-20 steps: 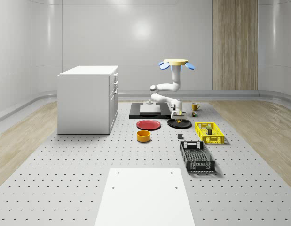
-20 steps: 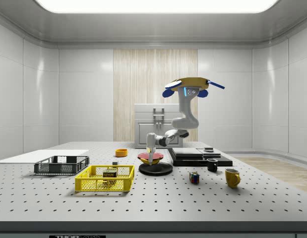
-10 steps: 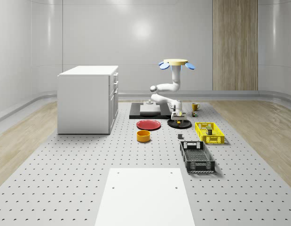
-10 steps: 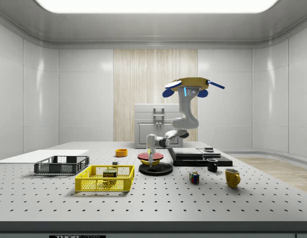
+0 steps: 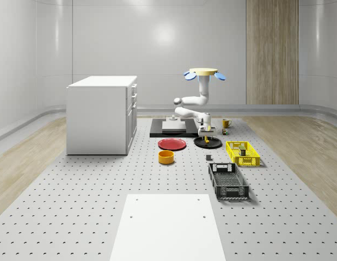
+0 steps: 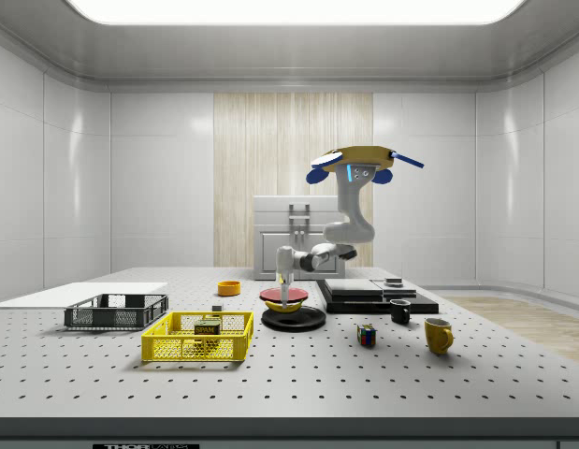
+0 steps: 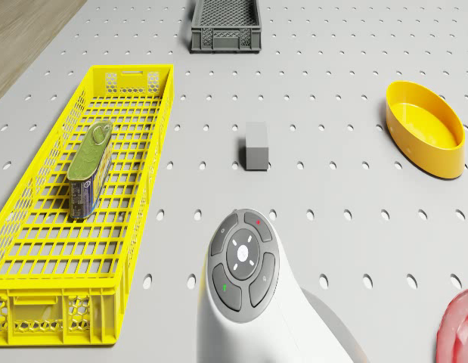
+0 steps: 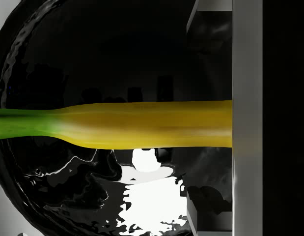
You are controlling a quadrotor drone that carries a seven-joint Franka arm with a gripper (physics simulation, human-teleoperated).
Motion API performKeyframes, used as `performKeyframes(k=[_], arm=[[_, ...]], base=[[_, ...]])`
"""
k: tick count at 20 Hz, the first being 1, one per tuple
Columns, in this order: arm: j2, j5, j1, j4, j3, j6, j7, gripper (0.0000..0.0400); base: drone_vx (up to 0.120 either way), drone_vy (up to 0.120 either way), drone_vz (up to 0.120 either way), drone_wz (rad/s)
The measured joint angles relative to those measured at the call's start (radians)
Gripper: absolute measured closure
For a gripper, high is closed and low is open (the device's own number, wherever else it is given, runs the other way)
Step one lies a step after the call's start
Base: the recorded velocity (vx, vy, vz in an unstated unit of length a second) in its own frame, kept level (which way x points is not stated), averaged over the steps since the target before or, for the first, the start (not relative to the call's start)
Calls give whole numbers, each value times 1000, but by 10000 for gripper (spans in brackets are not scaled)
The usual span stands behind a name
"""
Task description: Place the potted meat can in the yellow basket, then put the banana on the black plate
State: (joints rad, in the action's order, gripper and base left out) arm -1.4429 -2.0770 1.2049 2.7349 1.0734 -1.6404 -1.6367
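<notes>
Whole-scene view: a perforated worktop [image 5: 75,190] is seen carrying everything, with a white cabinet [image 5: 100,117] standing at 10 o'clock from the black plate [image 5: 214,144]. The drone [image 5: 203,72] is seen hovering high above the worktop, at 12 o'clock from that plate, and its white arm [image 5: 200,100] is bent down and forward so that the jaws hang directly over the plate.

A black crate [image 5: 228,180] is placed at 5 o'clock from the plate and the yellow basket [image 5: 243,153] at 4 o'clock, both well apart from it. A red plate [image 5: 172,144] lies just beside the black plate at 9 o'clock, and a yellow bowl [image 5: 166,157] sits at 8 o'clock.

In the side view the banana [image 6: 282,305] is seen immediately under the jaws and low over the black plate; whether it is touching the plate cannot be told. In the wrist view it is laid straight across the glossy plate, green stem at 9 o'clock, and its far end at 3 o'clock is covered by one grey jaw. Whether the jaws are spread or are pinching the banana cannot be told.

The potted meat can [image 7: 90,168] is found standing upright inside the yellow basket. A small grey block [image 7: 256,145] rests on the worktop between basket and bowl.
</notes>
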Motion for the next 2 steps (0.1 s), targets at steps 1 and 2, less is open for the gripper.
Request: performKeyframes(k=[1,2], arm=[[0,4,-1,2,4,2,0,3],[0,6,-2,3,6,4,1,2]], base=[[0,0,0,0],[0,0,0,0]])
